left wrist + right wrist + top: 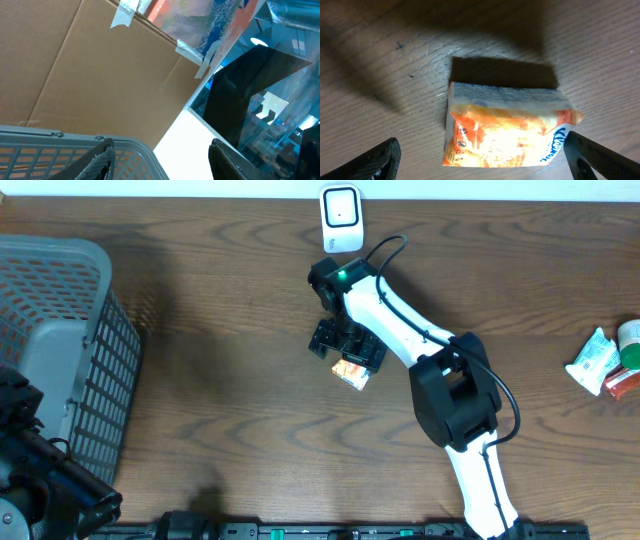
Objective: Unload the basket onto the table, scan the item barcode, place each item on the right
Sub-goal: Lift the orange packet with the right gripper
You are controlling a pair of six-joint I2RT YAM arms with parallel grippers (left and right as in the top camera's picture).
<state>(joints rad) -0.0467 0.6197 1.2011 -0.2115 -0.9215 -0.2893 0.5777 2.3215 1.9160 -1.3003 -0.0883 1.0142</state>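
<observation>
A broad cardboard panel [90, 75] fills the upper left. Strips of pale tape [124, 12] sit on its upper right edge, where a sheet [210, 20] printed in orange and blue adjoins it. Below the cardboard, the grey slatted rim of a basket [45, 150] crosses the bottom left. The left gripper [160, 147] shows under the cardboard too, its dark fingers [102, 162] apart and gripping nothing. Right of the cardboard stands a black slanted panel [250, 95] against bluish glass.

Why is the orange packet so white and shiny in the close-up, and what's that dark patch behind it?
Right wrist view: glare off the orange packet washes out its print, and the dark patch behind it is shadow on the table. Overhead view: softer, more even light on the wood.
</observation>
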